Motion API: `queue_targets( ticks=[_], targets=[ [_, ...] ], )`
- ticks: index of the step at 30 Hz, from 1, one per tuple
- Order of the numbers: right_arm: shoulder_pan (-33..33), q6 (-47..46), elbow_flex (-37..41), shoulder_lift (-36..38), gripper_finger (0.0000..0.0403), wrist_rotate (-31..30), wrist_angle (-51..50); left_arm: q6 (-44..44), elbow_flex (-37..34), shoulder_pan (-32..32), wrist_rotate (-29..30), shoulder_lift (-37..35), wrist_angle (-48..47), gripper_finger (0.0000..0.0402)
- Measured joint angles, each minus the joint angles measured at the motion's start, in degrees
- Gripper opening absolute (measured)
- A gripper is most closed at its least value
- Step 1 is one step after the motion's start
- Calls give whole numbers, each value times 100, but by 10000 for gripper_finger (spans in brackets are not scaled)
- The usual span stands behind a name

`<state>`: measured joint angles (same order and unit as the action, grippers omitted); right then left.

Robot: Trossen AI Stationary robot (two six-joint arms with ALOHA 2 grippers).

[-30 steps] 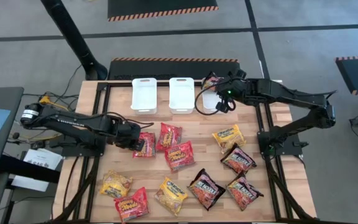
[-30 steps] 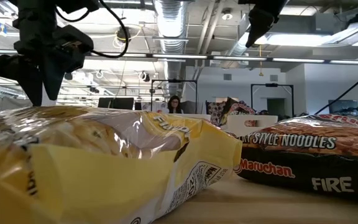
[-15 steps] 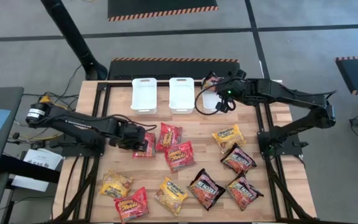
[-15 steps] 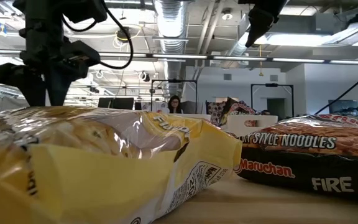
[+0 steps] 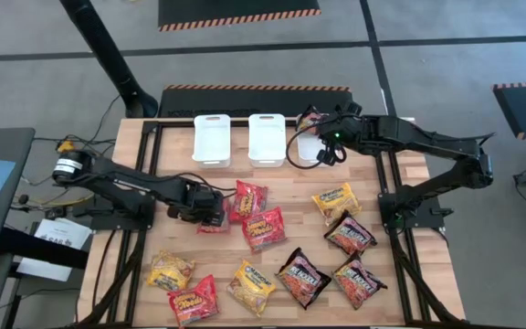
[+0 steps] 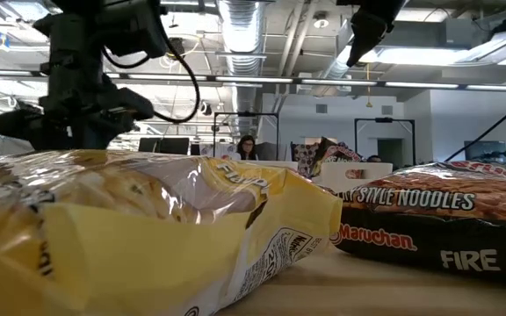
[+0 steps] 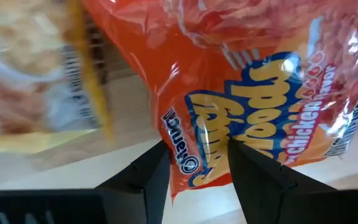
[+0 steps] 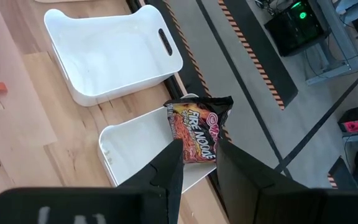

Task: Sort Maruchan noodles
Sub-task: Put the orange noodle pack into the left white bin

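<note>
We see the left jaws (image 7: 197,171) part open at the lower edge of a red Maruchan chicken packet (image 7: 253,93), the crinkly film lying between the two dark fingers, with a yellow packet (image 7: 36,74) lying just beside it at the frame's left. In the high view this gripper sits left of centre on the tabletop (image 5: 391,183), among the scattered Maruchan noodles (image 5: 263,228). The right jaws (image 8: 197,165) hold nothing; a dark Fire Noodle packet (image 8: 197,127) rests below them in the white tub (image 8: 135,155) at the upper right of the tub row. We judge a thin-edge pinch on the red packet the main risk: slick film could slide out on lifting, or the lifted packet could drag its neighbours out of place. On the right, the dark packet hangs over the tub's far rim and might tip outside. The left arm (image 5: 126,187) reaches low and nearly flat from the left edge toward the middle; the right arm (image 5: 409,142) stretches from the right side across to the tubs, wrist angled down.
</note>
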<state>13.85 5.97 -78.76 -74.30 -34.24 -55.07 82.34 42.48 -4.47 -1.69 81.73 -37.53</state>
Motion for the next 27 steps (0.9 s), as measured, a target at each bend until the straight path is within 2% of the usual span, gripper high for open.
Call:
queue_targets(
  ticks=[8, 11, 19, 27],
  targets=[
    [0, 0, 0, 0, 121, 0, 8, -146, -6, 0, -16, 250, 455, 140],
    [0, 0, 0, 0, 121, 0, 39, -214, -7, 0, -3, 252, 482, 115],
    [0, 0, 0, 0, 121, 0, 35, -607, -20, 0, 109, 259, 672, 9],
    [0, 0, 0, 0, 121, -2, 26, -1041, -37, 2, 102, 138, 834, 0]
  ],
)
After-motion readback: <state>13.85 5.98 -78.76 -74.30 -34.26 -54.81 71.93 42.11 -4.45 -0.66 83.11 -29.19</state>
